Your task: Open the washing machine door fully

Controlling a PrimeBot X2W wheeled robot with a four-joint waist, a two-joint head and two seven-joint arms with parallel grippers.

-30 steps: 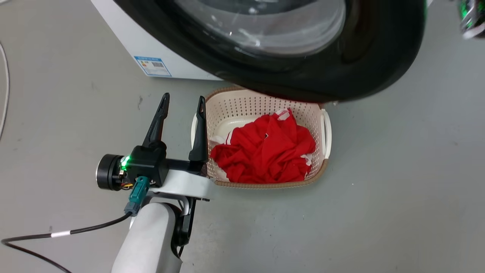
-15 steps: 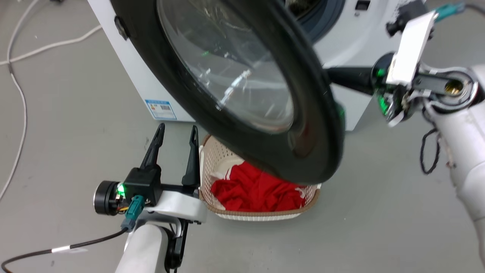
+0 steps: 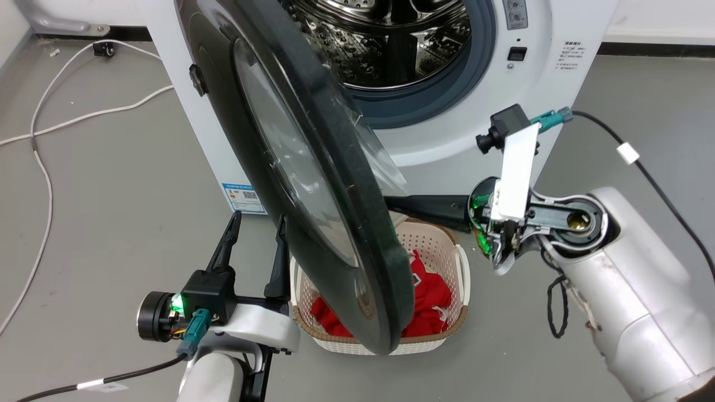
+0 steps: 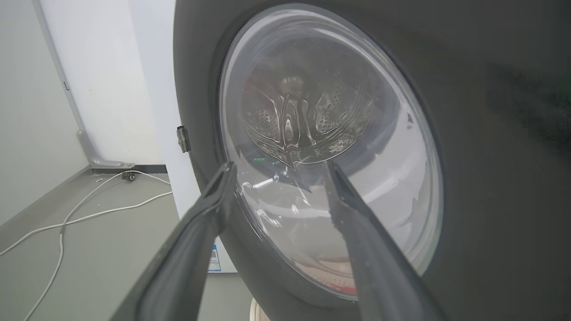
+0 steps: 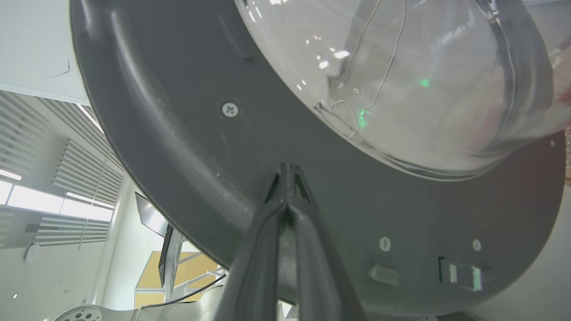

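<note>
The white washing machine (image 3: 447, 145) stands with its steel drum exposed. The washing machine door (image 3: 341, 184), a black frame around clear glass, hangs swung out to the left and shows almost edge-on in the head view. My right gripper (image 5: 287, 171) is shut, its tips touching the door's inner black frame (image 5: 178, 147) just below the glass bowl. Its dark fingers (image 3: 430, 205) reach in behind the door from the right, with the tips hidden there. My left gripper (image 3: 257, 229) is open and holds nothing, low on the door's outer side, facing the glass (image 4: 321, 156).
A cream laundry basket (image 3: 462, 268) with red clothes (image 3: 430, 293) sits on the floor under the door's lower edge, beside my left gripper. White cables (image 3: 44, 123) trail over the grey floor at the left. A blue sticker (image 3: 244, 198) marks the machine's lower front.
The head view has tilted up, bringing the drum and my right arm into it. The door has swung further out, from broadside to nearly edge-on. My left gripper stays open by the basket.
</note>
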